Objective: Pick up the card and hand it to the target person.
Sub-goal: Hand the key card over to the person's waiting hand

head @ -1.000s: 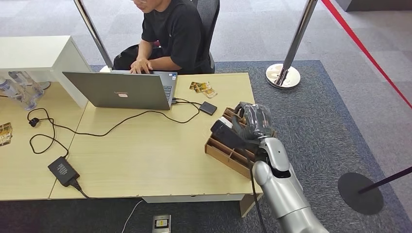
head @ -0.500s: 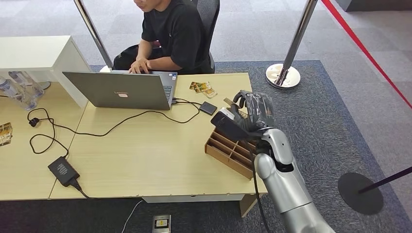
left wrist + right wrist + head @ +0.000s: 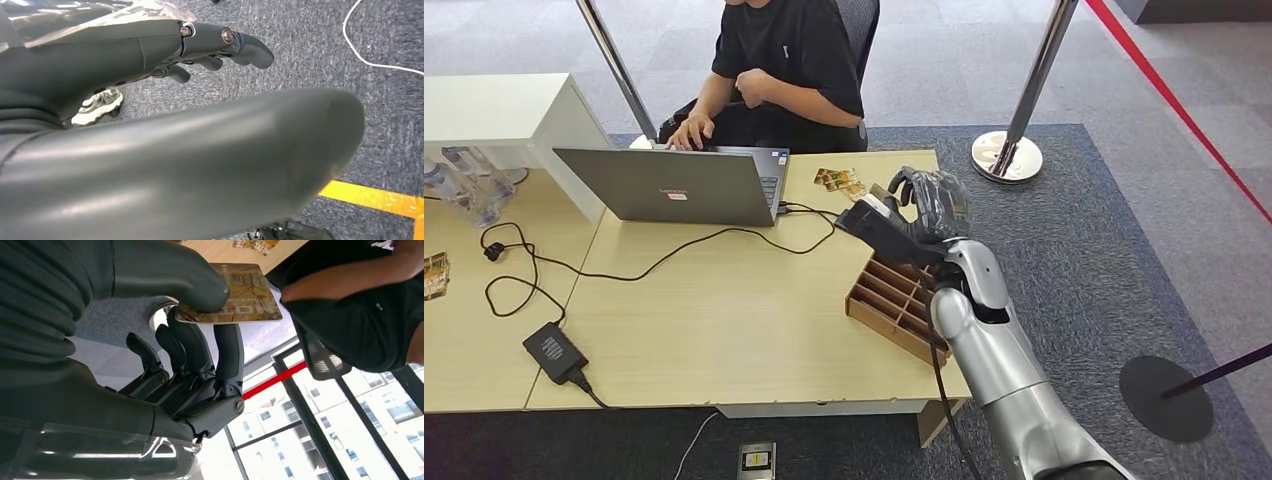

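Note:
My right hand (image 3: 927,212) hovers above the desk's far right corner, past the wooden card rack (image 3: 894,305). It pinches a gold-brown card (image 3: 235,295) between the thumb and a finger, the card held flat with its free end pointing toward the person. That person, in a black shirt (image 3: 789,60), sits behind the desk at the laptop (image 3: 674,185); one of their hands rests on it and the other is raised to the chest. The black shirt (image 3: 360,305) appears just beyond the card in the right wrist view. My left hand (image 3: 200,45) hangs over the carpet, fingers loosely apart, holding nothing.
Loose cards (image 3: 842,182) lie on the desk (image 3: 724,320) near the far edge. A cable runs from the laptop to a power brick (image 3: 554,352). A stanchion base (image 3: 1006,157) stands on the carpet at the right, another base (image 3: 1166,397) nearer me.
My right hand has lifted off the card rack and moved away from me toward the person, carrying the card. The person has taken one hand off the laptop and raised it.

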You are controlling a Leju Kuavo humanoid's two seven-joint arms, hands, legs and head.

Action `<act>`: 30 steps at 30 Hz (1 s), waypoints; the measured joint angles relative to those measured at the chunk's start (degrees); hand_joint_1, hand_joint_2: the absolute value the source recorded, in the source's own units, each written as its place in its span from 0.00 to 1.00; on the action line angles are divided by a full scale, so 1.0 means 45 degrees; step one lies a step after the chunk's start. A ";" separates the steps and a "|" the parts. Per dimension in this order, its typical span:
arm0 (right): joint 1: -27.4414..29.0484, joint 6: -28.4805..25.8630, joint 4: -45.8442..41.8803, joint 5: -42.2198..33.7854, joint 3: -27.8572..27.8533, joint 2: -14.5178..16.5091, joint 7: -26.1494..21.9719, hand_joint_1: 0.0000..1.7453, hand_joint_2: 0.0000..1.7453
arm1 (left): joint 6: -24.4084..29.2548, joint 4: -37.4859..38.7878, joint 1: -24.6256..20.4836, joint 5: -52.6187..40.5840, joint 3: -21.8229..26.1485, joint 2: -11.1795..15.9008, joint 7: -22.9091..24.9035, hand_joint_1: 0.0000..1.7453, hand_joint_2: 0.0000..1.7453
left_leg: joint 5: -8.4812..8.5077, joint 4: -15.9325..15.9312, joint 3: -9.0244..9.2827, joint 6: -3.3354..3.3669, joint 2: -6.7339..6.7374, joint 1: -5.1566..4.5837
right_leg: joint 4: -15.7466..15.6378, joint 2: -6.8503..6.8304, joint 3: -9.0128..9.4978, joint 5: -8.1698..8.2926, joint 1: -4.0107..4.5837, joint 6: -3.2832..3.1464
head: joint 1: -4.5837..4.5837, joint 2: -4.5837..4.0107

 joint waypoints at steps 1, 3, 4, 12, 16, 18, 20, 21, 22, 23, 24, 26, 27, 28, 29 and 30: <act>-0.0128 -0.0027 0.0211 0.0000 0.0000 0.0091 -0.0021 0.85 1.00 | 0.0011 0.0001 0.0001 0.0002 0.0000 0.0005 0.0015 0.00 0.00 | 0.0000 0.0000 0.0000 0.0000 0.0000 0.0000 | 0.0000 0.0000 0.0000 0.0000 0.0000 0.0000 | -0.0001 0.0001; -0.0384 -0.0091 0.0645 -0.0018 0.0000 0.0278 -0.0078 0.85 1.00 | 0.0024 0.0005 -0.0001 0.0007 0.0000 0.0013 0.0022 0.00 0.00 | 0.0001 0.0000 0.0001 -0.0001 0.0000 0.0001 | 0.0001 0.0000 0.0000 0.0000 0.0000 0.0000 | -0.0002 0.0001; -0.0500 -0.0114 0.0842 -0.0036 0.0000 0.0365 -0.0111 0.85 1.00 | 0.0025 0.0006 -0.0001 0.0014 0.0000 0.0016 0.0021 0.00 0.00 | 0.0002 0.0000 0.0001 -0.0001 0.0000 0.0001 | 0.0001 0.0000 0.0000 0.0001 0.0000 0.0000 | -0.0002 0.0001; -0.0970 -0.0203 0.1723 -0.0112 0.0005 0.0762 -0.0254 0.86 1.00 | 0.0085 0.0015 0.0004 0.0046 0.0000 0.0039 -0.0013 0.00 0.00 | 0.0003 0.0000 -0.0001 0.0000 -0.0002 0.0001 | 0.0001 0.0000 0.0000 0.0002 0.0001 0.0002 | -0.0001 0.0001; -0.1118 -0.0249 0.1963 -0.0114 0.0008 0.0858 -0.0279 0.85 1.00 | 0.0109 0.0028 0.0004 0.0045 0.0000 0.0047 -0.0045 0.00 0.00 | 0.0003 0.0000 -0.0001 0.0000 -0.0001 0.0001 | 0.0001 0.0000 -0.0001 0.0003 0.0000 0.0003 | -0.0001 0.0001; -0.1170 -0.0261 0.2051 -0.0114 0.0010 0.0895 -0.0279 0.85 1.00 | 0.0117 0.0034 0.0003 0.0042 0.0000 0.0050 -0.0052 0.00 0.00 | 0.0003 0.0000 0.0000 0.0000 -0.0001 0.0001 | 0.0001 0.0000 -0.0001 0.0003 0.0000 0.0003 | -0.0002 0.0000; -0.1208 -0.0278 0.2124 -0.0098 0.0011 0.0929 -0.0278 0.85 1.00 | 0.0126 0.0036 0.0004 0.0041 0.0000 0.0052 -0.0056 0.00 0.00 | 0.0003 0.0000 0.0000 0.0000 -0.0001 0.0001 | 0.0001 0.0000 0.0000 0.0004 0.0000 0.0003 | -0.0004 0.0000; -0.1221 -0.0285 0.2152 -0.0081 0.0012 0.0945 -0.0273 0.84 1.00 | 0.0130 0.0036 0.0004 0.0041 0.0000 0.0052 -0.0058 0.00 0.00 | 0.0003 0.0000 0.0000 0.0000 -0.0001 0.0001 | 0.0001 0.0000 0.0000 0.0004 0.0000 0.0003 | -0.0003 0.0000; -0.1232 -0.0293 0.2179 -0.0059 0.0015 0.0958 -0.0255 0.84 1.00 | 0.0135 0.0036 0.0003 0.0041 0.0000 0.0052 -0.0061 0.00 0.00 | 0.0003 0.0000 0.0000 0.0000 -0.0001 0.0001 | 0.0001 0.0000 0.0000 0.0004 0.0000 0.0003 | -0.0003 0.0000; -0.1238 -0.0298 0.2204 -0.0027 0.0018 0.0968 -0.0228 0.84 1.00 | 0.0138 0.0038 0.0003 0.0040 0.0000 0.0052 -0.0062 0.00 0.00 | 0.0003 0.0000 0.0000 0.0000 -0.0001 0.0001 | 0.0001 0.0000 0.0000 0.0004 0.0000 0.0003 | -0.0002 0.0000; -0.1243 -0.0301 0.2234 0.0010 0.0022 0.0975 -0.0198 0.83 1.00 | 0.0141 0.0039 0.0002 0.0039 0.0000 0.0052 -0.0063 0.00 0.00 | 0.0003 0.0000 0.0000 0.0000 -0.0001 0.0001 | 0.0001 0.0000 0.0000 0.0004 0.0000 0.0003 | -0.0002 0.0000; -0.1248 -0.0299 0.2298 0.0085 0.0034 0.0981 -0.0138 0.72 1.00 | 0.0147 0.0041 0.0001 0.0036 0.0000 0.0052 -0.0063 0.00 0.00 | 0.0003 0.0000 -0.0001 0.0000 -0.0001 0.0001 | 0.0001 0.0000 -0.0001 0.0004 0.0000 0.0003 | -0.0001 0.0000; -0.1250 -0.0294 0.2326 0.0123 0.0041 0.0985 -0.0103 0.66 1.00 | 0.0153 0.0041 0.0001 0.0035 0.0000 0.0052 -0.0062 0.00 0.00 | 0.0003 0.0000 -0.0001 0.0000 -0.0001 0.0001 | 0.0001 0.0000 -0.0001 0.0004 0.0000 0.0003 | -0.0001 0.0000; -0.1254 -0.0289 0.2354 0.0167 0.0051 0.0990 -0.0063 0.46 1.00 | 0.0163 0.0041 0.0000 0.0034 0.0000 0.0052 -0.0061 0.00 0.00 | 0.0003 0.0000 -0.0001 -0.0001 -0.0001 0.0001 | 0.0001 0.0000 -0.0001 0.0004 0.0000 0.0003 | -0.0001 0.0000; -0.1257 -0.0284 0.2378 0.0227 0.0068 0.0996 -0.0013 0.31 1.00 | 0.0171 0.0041 -0.0001 0.0033 0.0000 0.0052 -0.0060 0.00 0.00 | 0.0003 0.0000 -0.0001 -0.0001 -0.0001 0.0001 | 0.0001 0.0000 -0.0002 0.0004 0.0000 0.0003 | -0.0002 0.0000; -0.1262 -0.0281 0.2405 0.0291 0.0090 0.1002 0.0033 0.15 1.00 | 0.0179 0.0041 -0.0002 0.0032 0.0000 0.0052 -0.0058 0.00 0.00 | 0.0003 0.0000 -0.0001 -0.0001 -0.0001 0.0001 | 0.0001 0.0000 -0.0002 0.0004 0.0000 0.0003 | -0.0002 0.0000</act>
